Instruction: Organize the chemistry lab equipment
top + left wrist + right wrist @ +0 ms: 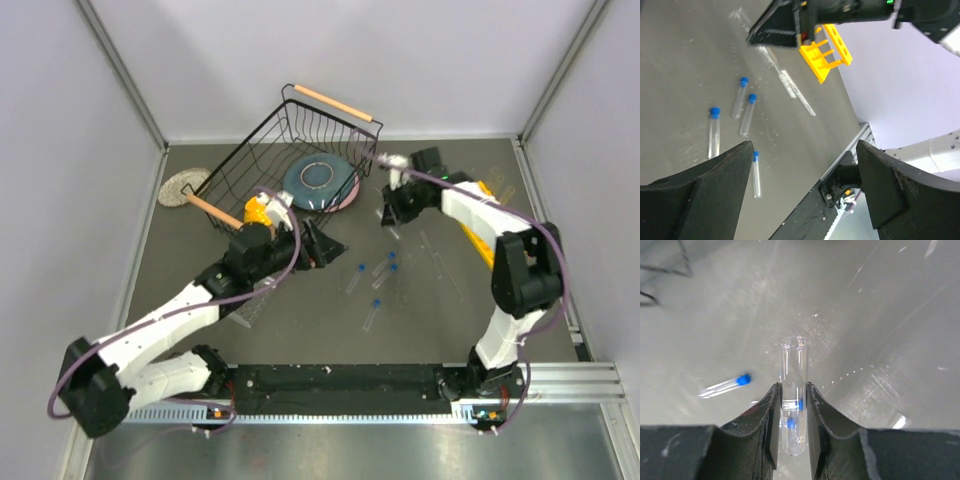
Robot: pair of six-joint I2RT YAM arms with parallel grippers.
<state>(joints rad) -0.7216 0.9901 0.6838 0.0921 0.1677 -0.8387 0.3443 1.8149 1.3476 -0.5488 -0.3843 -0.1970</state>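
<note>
Matt grey tabletop (330,330), thin black metal wire basket (245,155) with pale wooden handles (335,103), glossy blue plate (318,182) inside the basket, shiny clear tubes (714,135) with blue plastic caps (714,112) in front of the basket, bright yellow plastic rack (826,52), smooth glass-clear open-topped tube (793,380)

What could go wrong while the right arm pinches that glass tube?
The glass tube is pinched between the right fingers; smooth glass might slip, or crack under a harder squeeze. Loose capped tubes lie on the table near it, so a drop could hit them. The open left fingers hang to the left of those tubes, too high to set them rolling.
</note>
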